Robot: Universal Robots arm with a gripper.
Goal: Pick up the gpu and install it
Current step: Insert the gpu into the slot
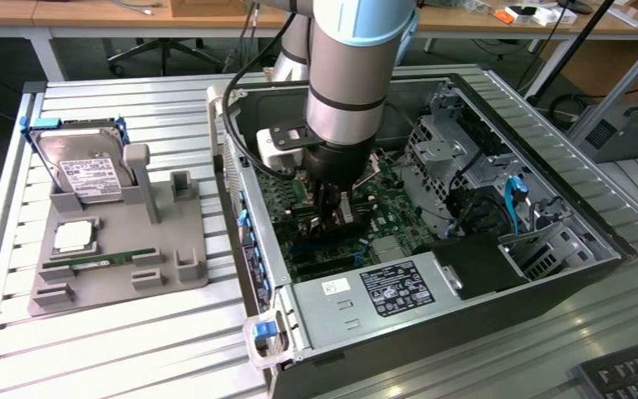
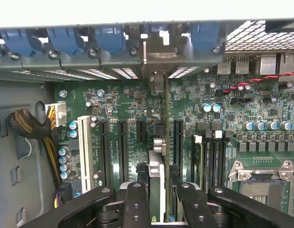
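Your gripper (image 2: 156,199) clamps the gpu (image 2: 156,178) edge-on, half-closed, long axis lined along the motherboard (image 2: 222,118) slots directly beneath.

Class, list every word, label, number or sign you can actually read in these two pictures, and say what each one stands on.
No text reads clearly.
Power supply: a black label and a white sticker, print too small to read.
Hard drive: white label, print blurred.
Circuit board: white markings beside the slots, too small to read.
Graphics card, edge-on between the gripper fingers: no readable print.
Keyboard: key legends too small to read.
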